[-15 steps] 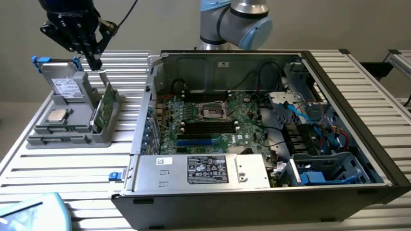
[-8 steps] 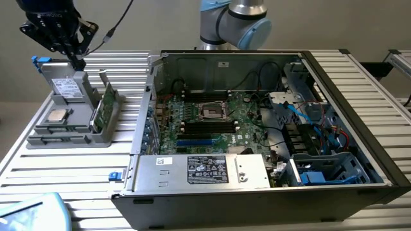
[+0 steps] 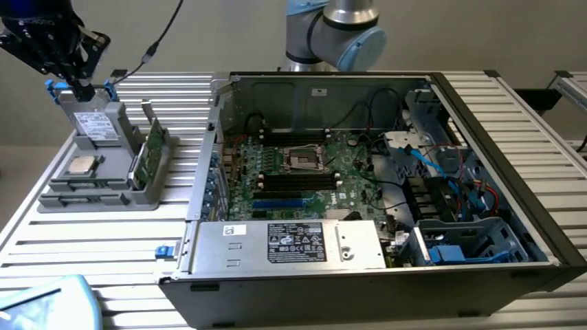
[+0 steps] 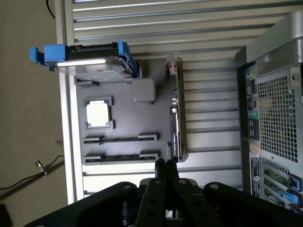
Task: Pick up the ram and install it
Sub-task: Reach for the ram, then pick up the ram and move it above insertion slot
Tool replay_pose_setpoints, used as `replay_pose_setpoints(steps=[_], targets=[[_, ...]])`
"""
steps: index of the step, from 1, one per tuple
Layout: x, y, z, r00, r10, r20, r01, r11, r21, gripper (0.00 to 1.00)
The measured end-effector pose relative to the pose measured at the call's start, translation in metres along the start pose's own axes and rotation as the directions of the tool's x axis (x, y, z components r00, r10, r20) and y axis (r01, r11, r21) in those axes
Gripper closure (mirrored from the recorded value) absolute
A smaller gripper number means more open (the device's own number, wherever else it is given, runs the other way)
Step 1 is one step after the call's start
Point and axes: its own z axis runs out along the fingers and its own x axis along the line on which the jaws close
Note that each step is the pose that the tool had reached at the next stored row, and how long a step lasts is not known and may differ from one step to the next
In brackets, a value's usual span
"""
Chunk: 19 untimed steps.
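The ram [image 4: 120, 158] is a thin dark-green stick lying in the outermost groove of a grey parts tray [image 4: 123, 125]; in the exterior view the ram [image 3: 81, 200] is at the tray's [image 3: 137, 199] front edge. My gripper [image 3: 79, 84] hangs well above the tray's far end at the exterior view's left, near the upright hard drive. In the wrist view my gripper [image 4: 164, 165] is shut with nothing between its fingers, and it is apart from the ram. Black memory slots [image 3: 295, 181] lie on the motherboard inside the open computer case [image 3: 513, 206].
The tray also holds a hard drive with blue end caps [image 4: 87, 59], a square silver processor [image 4: 99, 115] and a taller green card with a metal bracket [image 4: 175, 118]. The case's walls, its power supply [image 3: 293, 242] and loose cables [image 3: 449, 172] crowd the motherboard.
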Motion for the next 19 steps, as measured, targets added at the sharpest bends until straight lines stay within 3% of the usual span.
replay_pose_setpoints(steps=[9,19], targets=[[0.041,-0.0031,0.0028,0.9999,0.001,-0.0150,-0.001,1.0000,0.0007,0.89],[0.042,-0.0033,0.0028,0.9999,0.001,-0.0170,-0.001,1.0000,0.0009,0.89]])
